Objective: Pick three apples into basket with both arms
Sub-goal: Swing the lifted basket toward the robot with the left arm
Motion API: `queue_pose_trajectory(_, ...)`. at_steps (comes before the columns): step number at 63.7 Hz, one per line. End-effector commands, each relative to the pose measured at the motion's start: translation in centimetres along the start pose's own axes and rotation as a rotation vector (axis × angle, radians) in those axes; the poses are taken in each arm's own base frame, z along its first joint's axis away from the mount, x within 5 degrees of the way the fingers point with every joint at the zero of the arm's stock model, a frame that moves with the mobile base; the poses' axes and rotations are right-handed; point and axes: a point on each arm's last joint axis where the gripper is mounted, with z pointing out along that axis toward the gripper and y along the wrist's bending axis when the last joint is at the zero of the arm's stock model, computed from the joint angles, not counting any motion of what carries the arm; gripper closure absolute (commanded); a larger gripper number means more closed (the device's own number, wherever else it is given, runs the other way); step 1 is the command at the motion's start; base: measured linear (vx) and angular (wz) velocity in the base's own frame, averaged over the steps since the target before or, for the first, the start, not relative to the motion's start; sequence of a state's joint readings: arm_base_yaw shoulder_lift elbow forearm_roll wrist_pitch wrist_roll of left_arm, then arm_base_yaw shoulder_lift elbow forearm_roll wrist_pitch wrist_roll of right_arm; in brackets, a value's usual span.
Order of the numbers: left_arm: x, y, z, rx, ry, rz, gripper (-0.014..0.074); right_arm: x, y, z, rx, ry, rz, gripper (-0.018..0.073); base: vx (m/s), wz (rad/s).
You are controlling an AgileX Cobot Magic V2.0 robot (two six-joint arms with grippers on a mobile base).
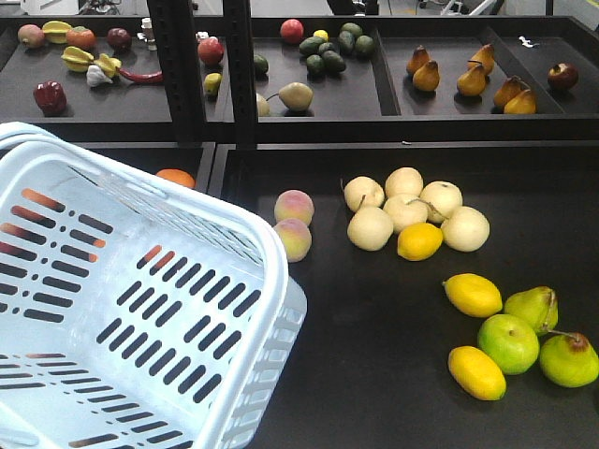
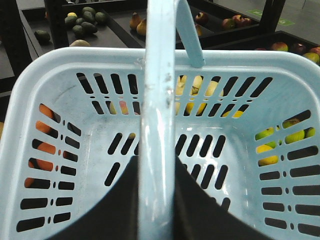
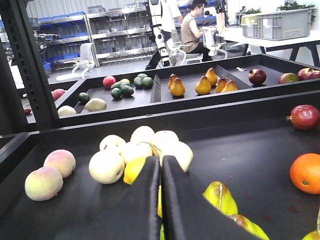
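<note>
The pale blue basket (image 1: 140,309) hangs tilted at the front left, and its inside (image 2: 210,145) is empty. My left gripper (image 2: 157,165) is shut on the basket's handle (image 2: 159,75), which runs between the two dark fingers (image 2: 112,210). My right gripper (image 3: 160,161) is shut with nothing in it, low over yellow and green fruit on the black shelf. A dark red apple (image 1: 562,76) lies in the far right tray of the upper shelf, and the same apple (image 3: 257,76) shows in the right wrist view. More red apples (image 2: 235,22) lie beyond the basket. Neither gripper shows in the front view.
Pale round fruit (image 1: 404,210), two peaches (image 1: 293,223), lemons (image 1: 473,295) and green apples (image 1: 508,342) lie on the lower shelf right of the basket. An orange (image 3: 306,172) and a red pomegranate-like fruit (image 3: 304,117) lie further right. Black uprights (image 1: 241,70) divide the upper trays.
</note>
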State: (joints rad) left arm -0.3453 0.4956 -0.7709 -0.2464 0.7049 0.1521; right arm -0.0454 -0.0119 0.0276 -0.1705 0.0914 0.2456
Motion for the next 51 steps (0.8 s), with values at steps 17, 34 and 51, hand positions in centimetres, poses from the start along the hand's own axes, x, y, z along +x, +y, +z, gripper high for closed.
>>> queue_pose_trajectory(17,-1.73,-0.10,-0.56,0.002,-0.135,-0.023,0.0603,-0.28,0.11,-0.05,-0.013,-0.072,-0.015,0.0564,0.00,0.00)
queue_pose_trajectory(34,-1.73,-0.10,-0.56,0.002,-0.135,-0.023,0.0603,-0.28,0.11,-0.05,-0.013,-0.072,-0.015,0.0564,-0.01,0.01)
queue_pose_trajectory(51,-1.73,-0.10,-0.56,0.002,-0.135,-0.023,0.0603,-0.28,0.11,-0.05,-0.013,-0.072,-0.015,0.0564,-0.04,0.13)
